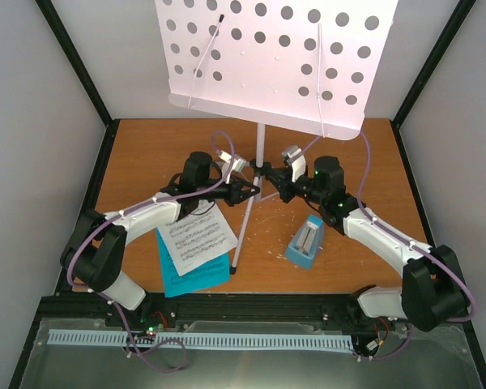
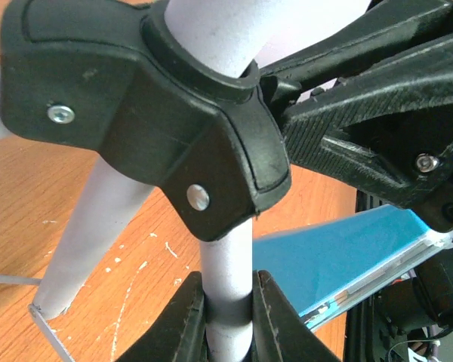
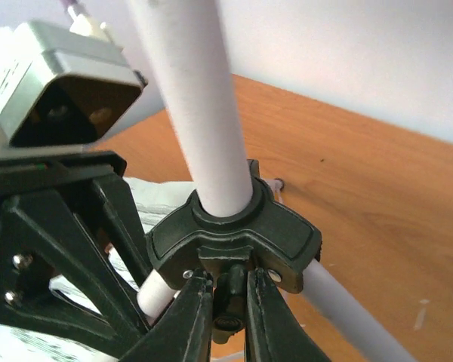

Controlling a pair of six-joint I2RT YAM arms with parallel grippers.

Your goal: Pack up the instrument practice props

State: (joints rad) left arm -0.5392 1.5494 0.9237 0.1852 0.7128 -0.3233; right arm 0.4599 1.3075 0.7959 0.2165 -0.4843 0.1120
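white perforated music stand on a thin grey tripod stands upright on the wooden table, pole vertical, desk facing the arms. left gripper pinches the pole under the black plastic tripod hub; right gripper pinches the hub's lower tab. white music sheet, its printed staves too small to read, lies over a blue sheet left of the pole; light-blue pyramid metronome sits right.

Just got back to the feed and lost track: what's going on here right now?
Both arms are on the music stand. The left gripper is clamped on its pole just below the black tripod hub, and the right gripper pinches the hub from the other side. The metronome and music sheets sit on the table, not yet packed.
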